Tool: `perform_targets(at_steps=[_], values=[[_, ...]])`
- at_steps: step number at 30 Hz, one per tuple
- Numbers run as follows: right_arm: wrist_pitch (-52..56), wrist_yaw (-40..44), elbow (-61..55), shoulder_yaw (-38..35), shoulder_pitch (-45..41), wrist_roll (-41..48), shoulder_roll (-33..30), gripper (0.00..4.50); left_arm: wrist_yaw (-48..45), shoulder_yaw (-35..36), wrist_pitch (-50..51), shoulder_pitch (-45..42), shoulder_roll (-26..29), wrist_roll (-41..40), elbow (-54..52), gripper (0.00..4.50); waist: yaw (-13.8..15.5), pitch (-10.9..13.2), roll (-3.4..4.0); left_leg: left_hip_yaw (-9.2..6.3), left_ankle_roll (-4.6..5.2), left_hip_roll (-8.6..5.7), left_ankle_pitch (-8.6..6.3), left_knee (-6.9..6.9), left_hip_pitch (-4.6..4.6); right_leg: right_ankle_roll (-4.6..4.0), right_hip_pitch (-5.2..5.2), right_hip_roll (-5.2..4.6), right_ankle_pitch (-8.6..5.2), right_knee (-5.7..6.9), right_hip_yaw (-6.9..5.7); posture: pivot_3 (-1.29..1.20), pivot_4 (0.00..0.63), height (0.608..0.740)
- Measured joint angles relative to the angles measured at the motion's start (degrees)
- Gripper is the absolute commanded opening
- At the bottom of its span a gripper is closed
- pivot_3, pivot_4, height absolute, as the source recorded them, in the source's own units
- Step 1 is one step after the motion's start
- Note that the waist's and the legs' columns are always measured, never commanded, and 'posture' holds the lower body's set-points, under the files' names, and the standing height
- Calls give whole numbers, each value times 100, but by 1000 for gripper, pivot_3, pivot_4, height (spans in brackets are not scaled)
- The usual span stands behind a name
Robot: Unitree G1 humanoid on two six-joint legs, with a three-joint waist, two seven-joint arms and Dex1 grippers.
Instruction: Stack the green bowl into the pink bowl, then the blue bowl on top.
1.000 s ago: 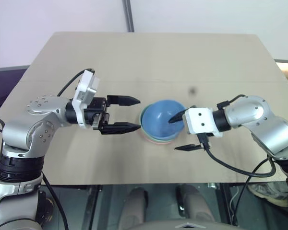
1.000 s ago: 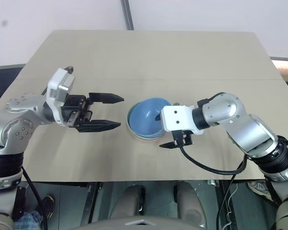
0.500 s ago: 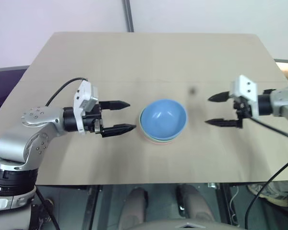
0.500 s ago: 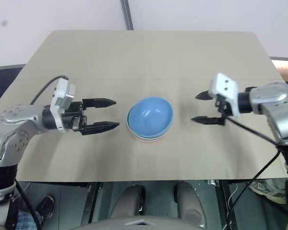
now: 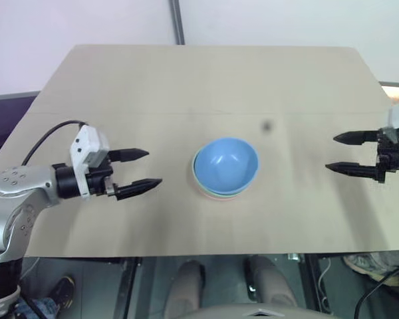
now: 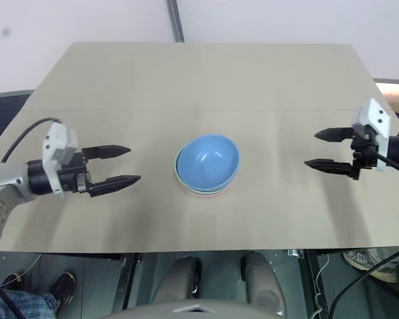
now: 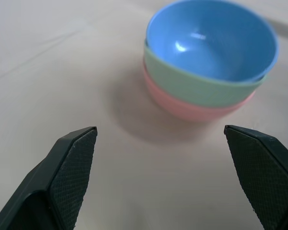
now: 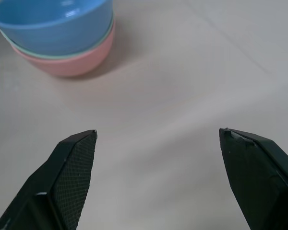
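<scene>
On the table (image 5: 206, 80), both sides of the stack:
left gripper (image 5: 141, 170): jaws spread, nothing held, well apart from bowls
right gripper (image 5: 340, 152): jaws spread, nothing held, well apart
stack: blue bowl (image 5: 226, 163) nested in green bowl (image 7: 192, 86), seated in pink bowl (image 7: 182, 108), mid-table

A plain beige desk (image 5: 206, 80) fills the middle of the scene, its top crossed by a faint seam running side to side. A small dark smudge (image 5: 266, 125) marks the surface. Behind the far edge stands a pale wall (image 5: 73, 20) with a grey metal pole (image 5: 178, 21) rising against it.
</scene>
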Motion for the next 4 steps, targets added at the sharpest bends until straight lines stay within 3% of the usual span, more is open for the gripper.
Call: perform_targets(at_steps=[4], values=[[83,26,-133,-167,142,163,-81,4430,-15,126,-51,159,3,41,0,4500,10,0,0,0,0,0,0,2,4,0,2,1,0,1,0,0,150,740]])
